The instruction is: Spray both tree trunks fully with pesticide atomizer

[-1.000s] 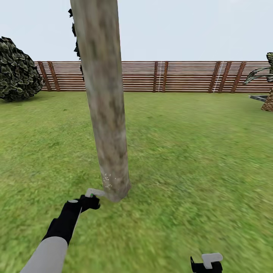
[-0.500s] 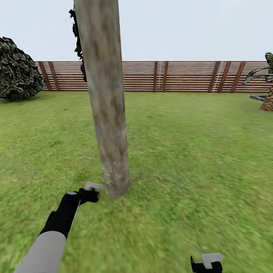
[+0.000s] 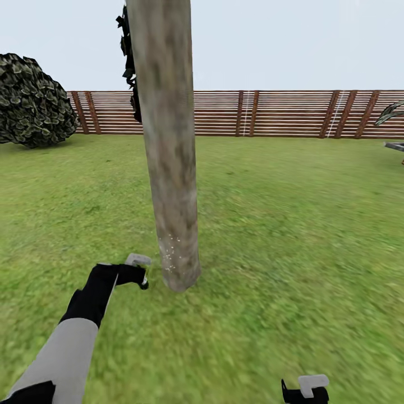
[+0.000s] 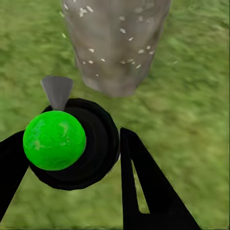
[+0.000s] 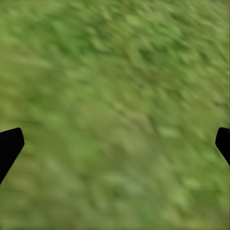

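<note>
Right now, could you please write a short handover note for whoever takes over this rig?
Left hand: shut on the pesticide atomizer, nozzle aimed at the base of the tree trunk.
Right hand: open, empty, above the lawn.
Done: atomizer picked up; pale specks dot the trunk's lowest part.
Left: the trunk higher up shows no specks; a second tree remains to be sprayed.

Flat, bright, shadowless daylight

The green lawn (image 3: 292, 235) is rendered smeared and blurred, most strongly in the right wrist view; no cast shadows or glare are seen on the pale grey-brown mottled trunk (image 3: 168, 140).
</note>
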